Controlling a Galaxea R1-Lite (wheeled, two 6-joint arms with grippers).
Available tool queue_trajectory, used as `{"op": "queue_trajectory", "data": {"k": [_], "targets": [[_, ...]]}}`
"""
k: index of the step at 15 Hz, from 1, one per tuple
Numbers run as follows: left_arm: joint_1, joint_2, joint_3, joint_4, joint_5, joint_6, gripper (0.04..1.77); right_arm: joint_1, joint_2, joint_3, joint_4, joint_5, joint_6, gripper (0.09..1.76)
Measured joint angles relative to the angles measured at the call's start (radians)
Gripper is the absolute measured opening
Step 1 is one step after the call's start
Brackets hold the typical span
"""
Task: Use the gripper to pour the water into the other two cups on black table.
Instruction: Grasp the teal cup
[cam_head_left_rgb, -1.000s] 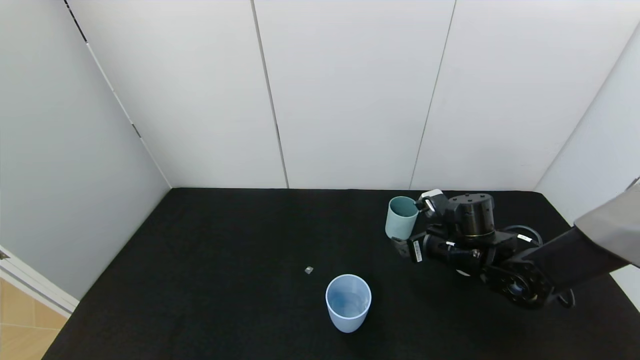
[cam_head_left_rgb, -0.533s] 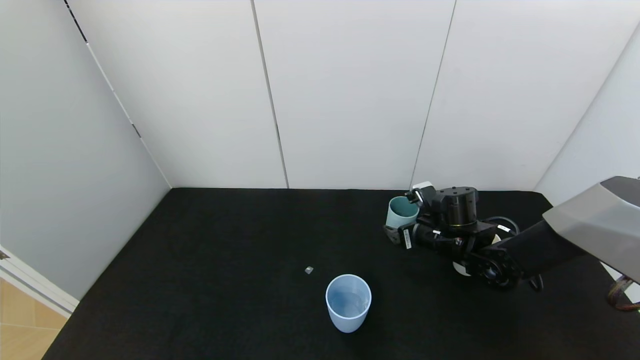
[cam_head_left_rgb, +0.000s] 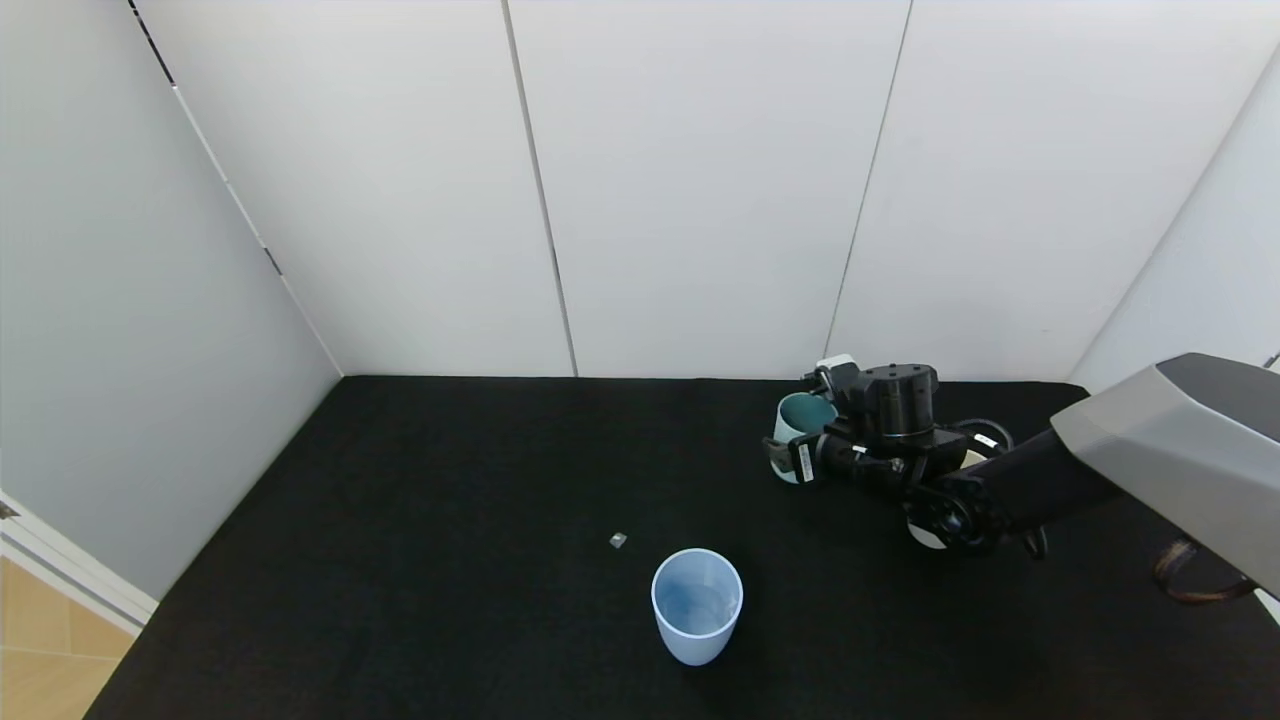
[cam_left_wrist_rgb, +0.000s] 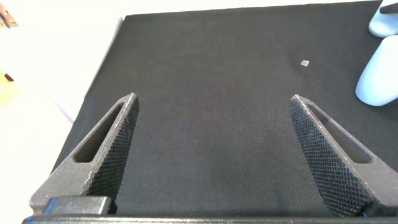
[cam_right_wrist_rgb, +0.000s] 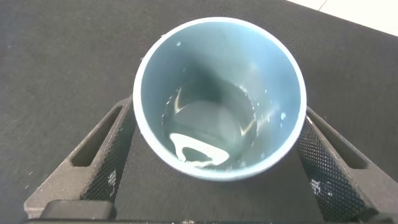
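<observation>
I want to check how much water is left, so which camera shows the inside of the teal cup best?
The right wrist view: it looks straight into the teal cup, showing water at the bottom. The head view shows only its rim and side beside the right gripper. The left wrist view misses it.

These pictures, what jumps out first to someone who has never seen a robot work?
The right claw at the far right of the black table, its fingers either side of a teal cup with a little water in it. Nearer, a pale blue cup stands alone. The left claw hangs open above bare table.
</observation>
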Motion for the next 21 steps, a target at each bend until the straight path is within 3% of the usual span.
{"op": "queue_trajectory", "data": {"k": [9, 12, 21], "targets": [[0.0, 0.0, 0.0, 0.0, 0.0, 0.0, 1.72, -0.005, 0.044, -0.053, 0.01, 0.0, -0.001, 1.71], [0.0, 0.0, 0.0, 0.0, 0.0, 0.0, 1.72, -0.003, 0.047, -0.054, 0.008, 0.0, -0.001, 1.26], [0.0, 0.0, 0.0, 0.0, 0.0, 0.0, 1.72, 0.016, 0.03, -0.052, 0.011, -0.031, -0.023, 1.21]]}}
